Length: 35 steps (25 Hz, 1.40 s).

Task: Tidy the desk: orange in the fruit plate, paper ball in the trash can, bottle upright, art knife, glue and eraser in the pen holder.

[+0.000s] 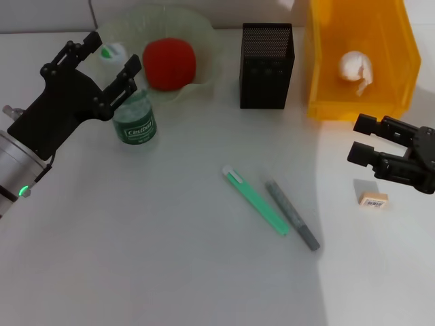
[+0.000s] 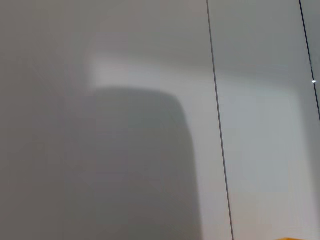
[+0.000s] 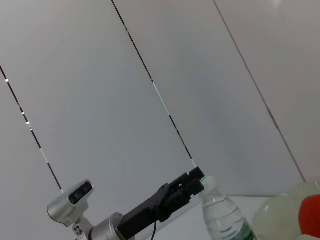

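With orange plated and paper ball binned, head view shows left gripper, fingers apart, straddling upright bottle far left; right gripper, spread, hangs just above eraser, near right. Right wrist view: bottle upright beside the left gripper; left wrist view shows no task item

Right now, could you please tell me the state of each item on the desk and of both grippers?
bottle: upright, between the left gripper's fingers
orange: in the fruit plate
paper ball: in the trash can
eraser: lying on the desk
green stick: lying on the desk
grey pen-like tool: lying beside it
pen holder: upright
left gripper: open around the bottle
right gripper: open, above the eraser
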Available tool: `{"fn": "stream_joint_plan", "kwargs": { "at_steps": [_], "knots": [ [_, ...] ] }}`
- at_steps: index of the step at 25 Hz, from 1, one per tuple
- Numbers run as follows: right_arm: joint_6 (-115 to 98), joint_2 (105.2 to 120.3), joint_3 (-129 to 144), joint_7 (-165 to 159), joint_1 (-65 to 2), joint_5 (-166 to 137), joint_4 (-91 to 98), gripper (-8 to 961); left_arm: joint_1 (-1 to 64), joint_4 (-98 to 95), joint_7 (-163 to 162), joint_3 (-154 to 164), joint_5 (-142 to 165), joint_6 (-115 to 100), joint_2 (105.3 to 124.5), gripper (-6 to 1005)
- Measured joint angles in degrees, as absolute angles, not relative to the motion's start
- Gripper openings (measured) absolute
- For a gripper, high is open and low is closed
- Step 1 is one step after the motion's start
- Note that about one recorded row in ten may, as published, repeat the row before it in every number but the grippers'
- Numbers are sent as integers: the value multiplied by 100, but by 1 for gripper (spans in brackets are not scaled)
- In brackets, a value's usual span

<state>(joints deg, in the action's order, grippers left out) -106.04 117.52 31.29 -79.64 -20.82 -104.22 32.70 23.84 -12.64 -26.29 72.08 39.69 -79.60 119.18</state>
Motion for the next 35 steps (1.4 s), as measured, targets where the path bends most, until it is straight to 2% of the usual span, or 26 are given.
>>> {"fn": "stream_joint_plan", "kwargs": {
  "at_steps": [3, 7, 8, 10, 11, 12, 16, 18, 22, 25, 26, 27, 31, 35],
  "knots": [
    [-10605, 11751, 3129, -7963, -2089, -10422, 3270, 841, 2334, -1262, -2632, 7170, 3830, -8158, 11919, 580],
    [-10647, 11746, 3086, -7965, -2095, -10422, 3278, 841, 2145, -1272, -2780, 7160, 3288, -8832, 11909, 755],
    [-10688, 11738, 3005, -7991, -2104, -10422, 3306, 840, 1926, -1401, -3348, 7156, 2947, -9568, 11831, 799],
    [-10794, 11717, 2815, -8132, -2133, -10420, 3464, 840, 1819, -1591, -3874, 7190, 2962, -9838, 11716, 819],
    [-10862, 11711, 2729, -8261, -2148, -10419, 3634, 840, 1760, -1836, -4408, 7285, 3278, -9917, 11504, 829],
    [-10968, 11703, 2652, -8507, -2174, -10416, 3931, 840, 1760, -1836, -4408, 7285, 3278, -9917, 11504, 829],
    [-11097, 11678, 2718, -10063, -2312, -10566, 5682, 841, 1999, -2105, -5440, 7312, 5079, -9845, 10935, 829],
    [-11060, 11610, 2926, -10965, -2479, -10921, 6615, 841, 2176, -2117, -5794, 7279, 5972, -9702, 10827, 829],
    [-11157, 11425, 3822, -12787, -3083, -12518, 8147, 841, 2433, -2309, -6306, 7155, 7376, -9483, 10835, 828],
    [-11290, 11371, 4697, -13596, -3615, -13926, 8467, 841, 2569, -2398, -6398, 6990, 8071, -9407, 10930, 828],
    [-11227, 11431, 5128, -13732, -3888, -14547, 8275, 841, 2594, -2409, -6398, 6959, 8223, -9385, 10959, 828],
    [-11227, 11431, 5128, -13732, -3888, -14547, 8275, 841, 2605, -2418, -6398, 6922, 8314, -9349, 10985, 828],
    [-10697, 11691, 5655, -13717, -4282, -15133, 7572, 841, 2582, -2435, -6398, 6752, 8421, -9131, 11063, 828],
    [-9911, 11837, 5974, -13617, -4563, -15090, 6876, 841, 2535, -2437, -6402, 6606, 8437, -9030, 11098, 828]
  ]
}}
